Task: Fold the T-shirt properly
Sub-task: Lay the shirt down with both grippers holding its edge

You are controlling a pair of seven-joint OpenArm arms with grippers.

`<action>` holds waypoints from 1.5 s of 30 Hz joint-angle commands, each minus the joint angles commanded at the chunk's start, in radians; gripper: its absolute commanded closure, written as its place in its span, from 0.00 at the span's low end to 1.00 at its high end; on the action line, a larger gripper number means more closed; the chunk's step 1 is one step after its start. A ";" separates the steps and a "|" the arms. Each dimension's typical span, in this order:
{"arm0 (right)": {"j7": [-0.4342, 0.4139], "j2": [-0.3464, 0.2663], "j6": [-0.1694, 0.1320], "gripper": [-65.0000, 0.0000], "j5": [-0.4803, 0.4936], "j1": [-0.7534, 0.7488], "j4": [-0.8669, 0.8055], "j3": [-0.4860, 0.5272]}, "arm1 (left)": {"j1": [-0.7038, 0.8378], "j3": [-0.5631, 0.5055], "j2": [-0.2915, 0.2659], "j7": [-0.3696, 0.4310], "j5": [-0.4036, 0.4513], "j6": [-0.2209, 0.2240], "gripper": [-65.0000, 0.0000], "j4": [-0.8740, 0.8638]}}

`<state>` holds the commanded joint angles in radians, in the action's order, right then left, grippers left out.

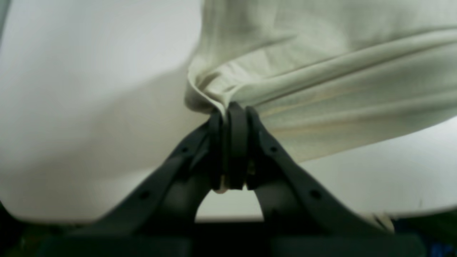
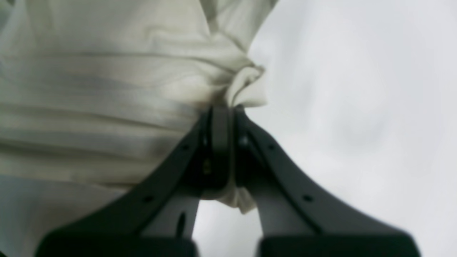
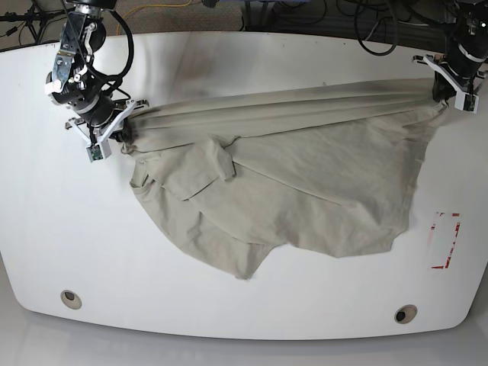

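Note:
The khaki T-shirt [image 3: 305, 183] lies spread and wrinkled across the middle of the white table [image 3: 229, 305], its far edge pulled into a taut ridge between both arms. My left gripper [image 1: 228, 109] is shut on a bunched corner of the T-shirt [image 1: 321, 89]; in the base view the left gripper [image 3: 441, 95] is at the far right. My right gripper [image 2: 228, 107] is shut on the opposite corner of the T-shirt [image 2: 107, 107]; in the base view the right gripper [image 3: 126, 126] sits at the far left. A sleeve [image 3: 202, 168] is folded over the body of the cloth.
A red-outlined marking [image 3: 444, 240] is on the table at the right. Two round holes [image 3: 70, 299] [image 3: 405, 314] sit near the front edge. Cables [image 3: 320, 15] run behind the table's far edge.

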<state>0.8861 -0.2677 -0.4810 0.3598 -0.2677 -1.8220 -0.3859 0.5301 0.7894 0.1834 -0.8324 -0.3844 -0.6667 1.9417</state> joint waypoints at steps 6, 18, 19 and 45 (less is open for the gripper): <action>0.000 0.000 0.000 1.00 -0.002 -0.046 0.000 0.003 | 0.012 0.002 -0.009 -0.003 0.106 -0.002 1.00 -0.003; 0.000 0.038 -0.002 1.00 -0.008 -0.083 0.003 0.006 | 0.051 0.000 -0.028 -0.003 0.178 -0.002 1.00 -0.003; 0.000 0.040 -0.002 1.00 -0.008 -0.083 0.003 0.006 | 0.052 0.000 -0.028 -0.003 0.178 -0.002 1.00 -0.003; 0.000 0.098 0.000 1.00 -0.009 -0.078 0.002 0.005 | 0.021 0.032 0.002 -0.066 0.005 -0.031 0.39 0.006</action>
<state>0.8861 -0.1695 -0.4810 0.3506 -0.3460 -1.8205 -0.3813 0.5516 0.8216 0.1849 -0.8984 -0.3798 -0.6981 1.9479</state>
